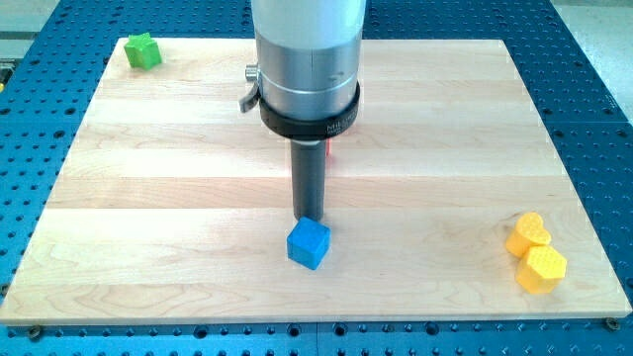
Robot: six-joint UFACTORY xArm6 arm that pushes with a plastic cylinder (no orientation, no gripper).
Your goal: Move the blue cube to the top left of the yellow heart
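My tip (309, 217), a bare rod gripping nothing, hangs low just behind the blue cube (308, 243); yellow heart (528, 234) and yellow hexagon (541, 269) sit far right, green block (142, 51) top left.

1. Wooden board (198, 198): pale planks with the grain running left to right, lying on a blue perforated table (593, 59).
2. Blue cube (309, 243): low on the board near the middle, turned corner-on.
3. Yellow heart (529, 233): near the view's right edge, low on the board.
4. Yellow hexagonal block (542, 269): just below the heart, touching or nearly so.
5. Green block (142, 50): top left corner of the board, star-like shape, well apart from the rest.
6. Small red object (328, 150): mostly hidden behind the arm; shape cannot be told.
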